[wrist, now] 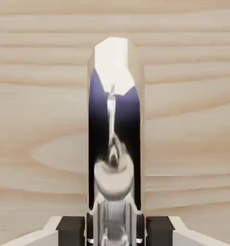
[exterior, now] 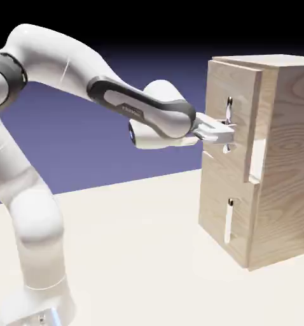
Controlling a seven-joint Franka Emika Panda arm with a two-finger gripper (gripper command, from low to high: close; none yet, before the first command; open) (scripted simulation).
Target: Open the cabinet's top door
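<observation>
arm [exterior: 46, 121]: white, rises at exterior view's left, elbow high, forearm slopes down toward the right
table [exterior: 135, 255]: pale cream top, arm base at left, cabinet standing at right
gripper [exterior: 226, 134]: level, at the top door's handle; fingers clamped on the bar about mid-height; hand view shows both dark pads [wrist: 71, 229] tight either side of the bar
handle [wrist: 116, 125]: long slim shiny bar, fills the centre of the hand view, mirror-like, reflects the gripper and the blue backdrop; in the exterior view it runs vertical, partly hidden by the fingers
top door [exterior: 234, 121]: upper light-wood panel, swung slightly ajar; its right edge stands off the cabinet body, pale gap showing behind it
lower door [exterior: 221, 219]: shorter panel under it, flush and shut, short white handle untouched
cabinet [exterior: 288, 159]: tall light-wood box at exterior view's right, on the table, upright
backdrop [exterior: 116, 140]: plain blue-violet, dark toward the top
</observation>
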